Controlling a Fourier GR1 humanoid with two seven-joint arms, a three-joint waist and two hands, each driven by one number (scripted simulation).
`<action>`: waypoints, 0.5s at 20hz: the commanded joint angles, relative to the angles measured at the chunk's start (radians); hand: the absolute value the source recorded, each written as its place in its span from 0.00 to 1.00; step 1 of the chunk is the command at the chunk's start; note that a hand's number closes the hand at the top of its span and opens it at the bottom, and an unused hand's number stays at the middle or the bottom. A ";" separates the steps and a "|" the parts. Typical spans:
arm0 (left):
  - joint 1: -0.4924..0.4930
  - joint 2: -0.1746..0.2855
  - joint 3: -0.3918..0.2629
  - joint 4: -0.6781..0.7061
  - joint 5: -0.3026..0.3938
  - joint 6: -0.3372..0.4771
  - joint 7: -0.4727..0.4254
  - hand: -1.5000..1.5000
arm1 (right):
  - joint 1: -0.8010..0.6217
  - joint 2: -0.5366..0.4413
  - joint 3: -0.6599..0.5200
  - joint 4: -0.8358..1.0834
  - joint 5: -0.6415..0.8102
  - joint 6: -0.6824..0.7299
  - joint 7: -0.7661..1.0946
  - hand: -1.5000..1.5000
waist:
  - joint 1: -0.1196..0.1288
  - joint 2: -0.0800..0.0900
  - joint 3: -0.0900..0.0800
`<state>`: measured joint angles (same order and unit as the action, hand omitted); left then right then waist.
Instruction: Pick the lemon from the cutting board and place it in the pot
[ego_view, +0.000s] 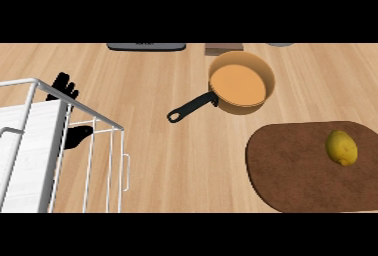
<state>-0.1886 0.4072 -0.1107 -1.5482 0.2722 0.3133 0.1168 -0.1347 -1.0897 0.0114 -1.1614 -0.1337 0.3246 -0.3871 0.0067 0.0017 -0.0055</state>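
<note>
Left hand (68, 94) sits at the desk's left edge, behind a white wire rack (103, 150). Fingers (62, 81) are straight, pointing up, open, and hold nothing. Can't tell whether they touch the rack. The rack hides part of the palm, and a flat white slab (29, 150) stands in it.

Lemon (342, 147) is yellow and oval. It lies on the cutting board (295, 170), toward the board's right side, with nothing touching it. The board is dark brown, matte, with rounded corners, at the desk's (170, 165) near right corner.

Pot (238, 85) is copper-coloured, round, and smooth inside. Its black handle (193, 106) ends in a loop and points near-left. The pot stands just beyond the board's far edge, apart from it. The desk is light wood with visible grain.
</note>
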 joint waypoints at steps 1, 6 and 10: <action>-0.046 0.002 0.033 -0.019 0.014 0.011 0.040 0.50 | -0.036 -0.050 0.085 -0.111 0.062 0.067 0.167 0.00 | 0.003 -0.003 0.003; -0.027 -0.002 0.047 -0.072 0.015 -0.001 0.075 0.50 | -0.047 0.001 0.119 -0.199 0.089 0.100 0.327 0.00 | 0.000 -0.004 0.005; 0.004 -0.014 0.048 -0.105 -0.015 -0.004 0.074 0.50 | -0.056 0.141 0.149 -0.219 0.140 0.051 0.395 0.00 | 0.002 -0.002 0.006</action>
<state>-0.1744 0.4020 -0.0814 -1.5818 0.2545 0.2986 0.1512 -0.1731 -1.0355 0.1257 -1.3816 -0.0504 0.3917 -0.0414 0.0045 0.0023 -0.0057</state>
